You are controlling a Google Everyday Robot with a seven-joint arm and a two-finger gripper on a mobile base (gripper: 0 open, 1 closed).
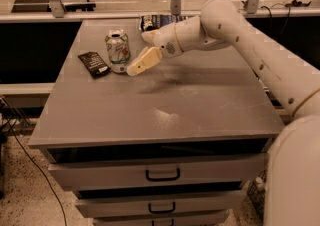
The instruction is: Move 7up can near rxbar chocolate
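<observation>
— Grey worktop point(190, 110): where is the open room?
— Toward 3 and 6 o'clock. The can and bar sit near the 10 o'clock corner.
— Count?
— One 7up can point(117, 50), upright. One rxbar chocolate point(94, 63) lies just beside it at 9 o'clock. One gripper point(137, 52) is at the can's 3 o'clock, fingers point(143, 62) spread, holding nothing.
</observation>
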